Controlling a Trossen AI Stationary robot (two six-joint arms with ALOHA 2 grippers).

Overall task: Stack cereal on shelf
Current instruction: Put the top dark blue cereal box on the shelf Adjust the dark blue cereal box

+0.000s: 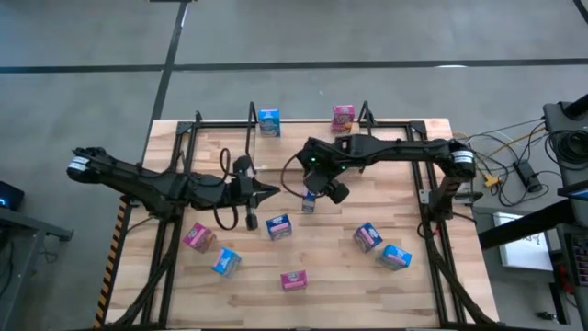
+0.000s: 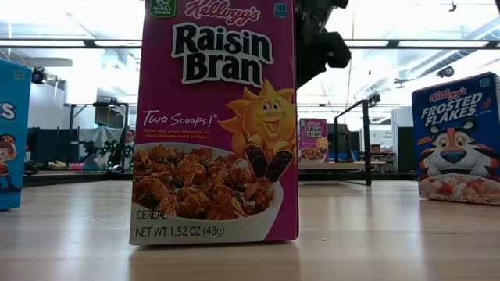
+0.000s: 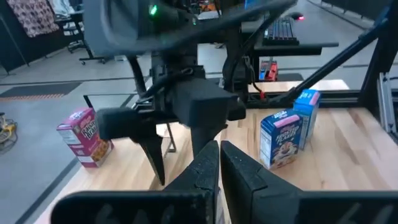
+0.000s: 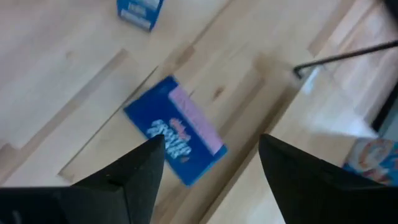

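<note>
Right gripper (image 4: 211, 168), fingers spread, is hovering above a blue box (image 4: 175, 130); descending off-centre risks toppling it. Left gripper (image 3: 219, 163), fingers pressed together, is waiting nearby.

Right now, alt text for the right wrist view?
The right gripper hangs open above the wooden table, its jaws spread over a blue cereal box standing upright. A second blue box sits farther off, and a thin black rod crosses one corner.
</note>
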